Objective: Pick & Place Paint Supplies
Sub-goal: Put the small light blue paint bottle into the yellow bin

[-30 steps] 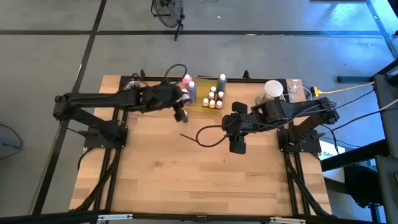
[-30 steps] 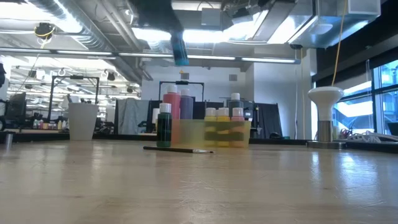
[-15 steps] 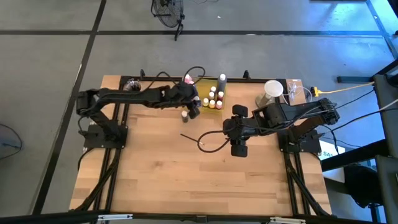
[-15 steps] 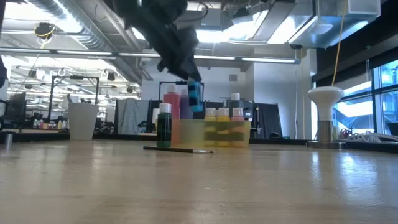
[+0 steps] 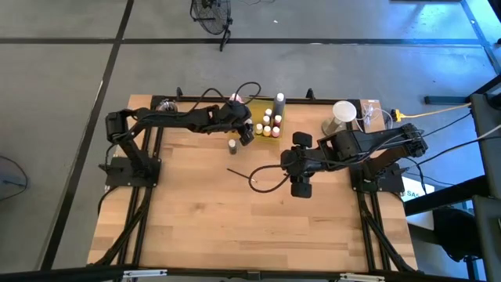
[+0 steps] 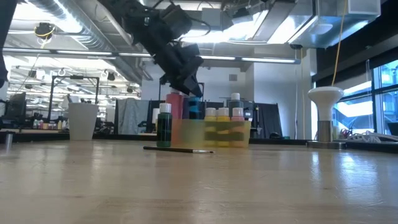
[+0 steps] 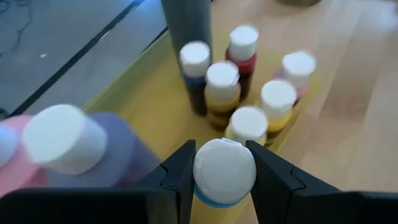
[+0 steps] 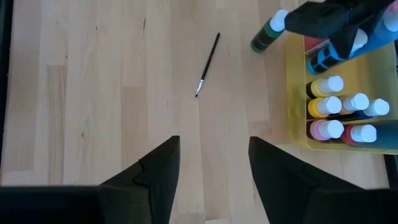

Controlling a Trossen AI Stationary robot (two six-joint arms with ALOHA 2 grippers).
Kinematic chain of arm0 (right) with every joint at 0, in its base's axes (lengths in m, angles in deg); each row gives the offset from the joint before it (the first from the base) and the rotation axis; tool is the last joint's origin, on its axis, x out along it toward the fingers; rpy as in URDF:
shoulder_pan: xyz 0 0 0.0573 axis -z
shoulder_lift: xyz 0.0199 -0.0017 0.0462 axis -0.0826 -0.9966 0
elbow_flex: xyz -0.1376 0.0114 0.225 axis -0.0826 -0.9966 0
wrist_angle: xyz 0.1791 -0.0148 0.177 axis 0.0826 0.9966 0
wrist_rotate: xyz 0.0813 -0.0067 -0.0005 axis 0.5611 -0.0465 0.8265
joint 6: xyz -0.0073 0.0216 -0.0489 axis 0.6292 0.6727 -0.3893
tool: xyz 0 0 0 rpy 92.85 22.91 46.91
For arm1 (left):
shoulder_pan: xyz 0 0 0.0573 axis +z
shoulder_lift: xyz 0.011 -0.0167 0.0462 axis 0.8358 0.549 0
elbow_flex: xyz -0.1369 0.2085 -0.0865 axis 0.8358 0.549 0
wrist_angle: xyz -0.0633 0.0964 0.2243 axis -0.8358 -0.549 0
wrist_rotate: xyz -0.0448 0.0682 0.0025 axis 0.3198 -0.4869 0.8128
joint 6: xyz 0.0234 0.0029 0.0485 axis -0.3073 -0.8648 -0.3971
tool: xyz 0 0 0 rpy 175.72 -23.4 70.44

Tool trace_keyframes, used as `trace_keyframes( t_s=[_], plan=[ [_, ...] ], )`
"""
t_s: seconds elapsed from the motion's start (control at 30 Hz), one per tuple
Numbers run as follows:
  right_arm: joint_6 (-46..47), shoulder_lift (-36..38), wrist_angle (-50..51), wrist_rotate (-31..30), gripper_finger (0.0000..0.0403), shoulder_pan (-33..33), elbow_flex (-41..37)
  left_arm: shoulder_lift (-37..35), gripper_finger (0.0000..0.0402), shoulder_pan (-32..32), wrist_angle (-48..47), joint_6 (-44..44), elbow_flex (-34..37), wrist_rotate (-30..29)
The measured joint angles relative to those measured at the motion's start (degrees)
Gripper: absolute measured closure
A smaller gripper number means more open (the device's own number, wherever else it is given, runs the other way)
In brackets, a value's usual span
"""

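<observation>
The left end effector (image 7: 224, 171) is clenched on a small blue paint bottle with a white cap (image 7: 224, 173), one dark finger on each side of the cap. It holds the bottle upright over the translucent yellow tray (image 5: 252, 130) at the far edge of the light wooden worktop (image 5: 235, 219); in the low view the bottle (image 6: 195, 107) hangs at the tray's rim, beside the tall pink squeeze bottle (image 6: 173, 115). Inside the tray stands a cluster of small white-capped paint bottles in yellow, red and dark shades (image 7: 249, 93), next to a tall grey squeeze bottle (image 7: 186, 25) and a blurred tall purple squeeze bottle (image 7: 115, 143).

Just outside the tray stands a small dark green bottle with a white cap (image 8: 267, 34). A thin dark white-tipped brush (image 8: 207, 64) lies flat on the worktop, near it.

The right end effector (image 8: 211, 168) hovers over bare wood near the worktop's middle, fingers apart and grasping nothing.
</observation>
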Motion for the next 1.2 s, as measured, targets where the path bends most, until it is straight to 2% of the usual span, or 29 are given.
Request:
trace_keyframes(
  t_s=[0.17,1.2],
  plan=[
    [-0.01,0.00,-0.22,0.00,0.0210,0.00,0.00,2.55,0.0289,0.99,2.94,-0.23,0.08,3.64],
    [0.01,0.00,-0.20,-0.02,0.0210,0.00,0.00,3.05,0.0286,1.45,0.70,-0.52,-0.07,4.09]
  ],
)
